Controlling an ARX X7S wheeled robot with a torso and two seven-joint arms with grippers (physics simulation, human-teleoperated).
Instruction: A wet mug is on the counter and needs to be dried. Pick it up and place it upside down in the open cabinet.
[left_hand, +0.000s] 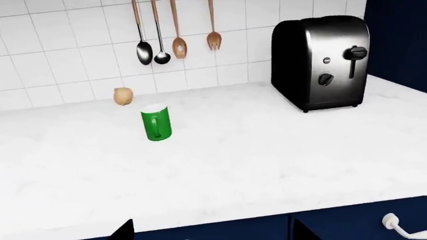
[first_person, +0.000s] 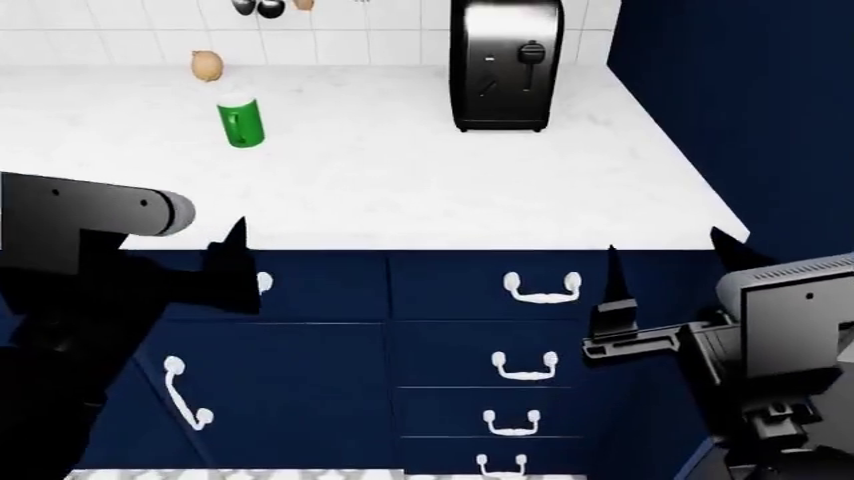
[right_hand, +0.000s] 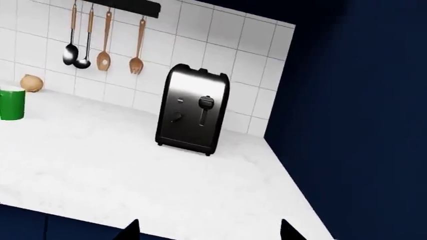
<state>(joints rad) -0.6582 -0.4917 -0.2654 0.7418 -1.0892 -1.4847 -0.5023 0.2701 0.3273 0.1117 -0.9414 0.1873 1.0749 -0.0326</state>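
Mug (first_person: 240, 122) stands upright on the counter (first_person: 441, 190), just in front of the onion (first_person: 206, 66) and well apart from the toaster (first_person: 505, 65). Both grippers hang below the counter edge, empty; left gripper (first_person: 230, 262) and right gripper (first_person: 663, 262) look spread wide. The left arm should probably rise, then approach the mug's side, clear of the onion.

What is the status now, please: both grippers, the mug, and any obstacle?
Left gripper and right gripper open, empty, short of counter. Mug upright, untouched. Onion just behind it; toaster well clear.
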